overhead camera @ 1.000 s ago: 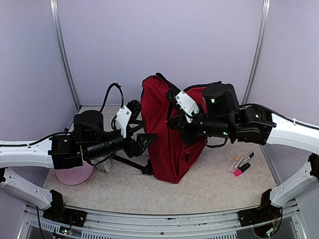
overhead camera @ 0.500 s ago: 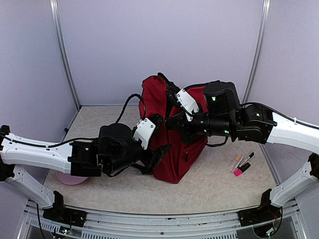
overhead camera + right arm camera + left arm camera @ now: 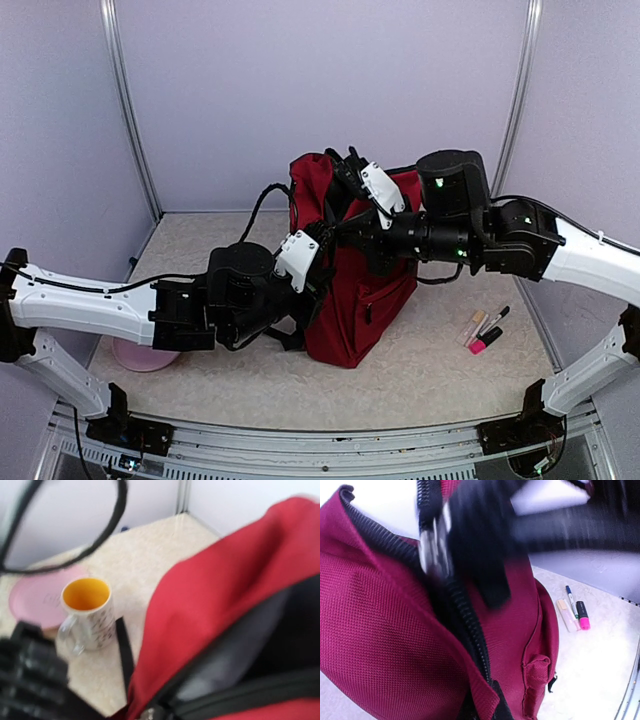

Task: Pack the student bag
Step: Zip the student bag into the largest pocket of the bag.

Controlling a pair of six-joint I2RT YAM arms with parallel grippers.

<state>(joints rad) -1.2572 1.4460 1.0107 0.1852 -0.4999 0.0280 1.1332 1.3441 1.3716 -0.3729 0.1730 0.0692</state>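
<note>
The red student bag point(image 3: 350, 310) stands on the tabletop point(image 3: 420, 370). The left fingers point(image 3: 322, 238) are closed at its zipper, the right fingers point(image 3: 350, 166) closed at its top, perhaps pinching fabric. Only the right wrist view shows the mug point(image 3: 87, 612), hidden overhead.

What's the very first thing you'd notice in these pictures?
The big dark red backpack stands in the middle of the table, with the left gripper and the right gripper up against its upper part. Next come the bright markers lying to its right, then the yellow-lined mug beside a pink plate on its other side.
</note>
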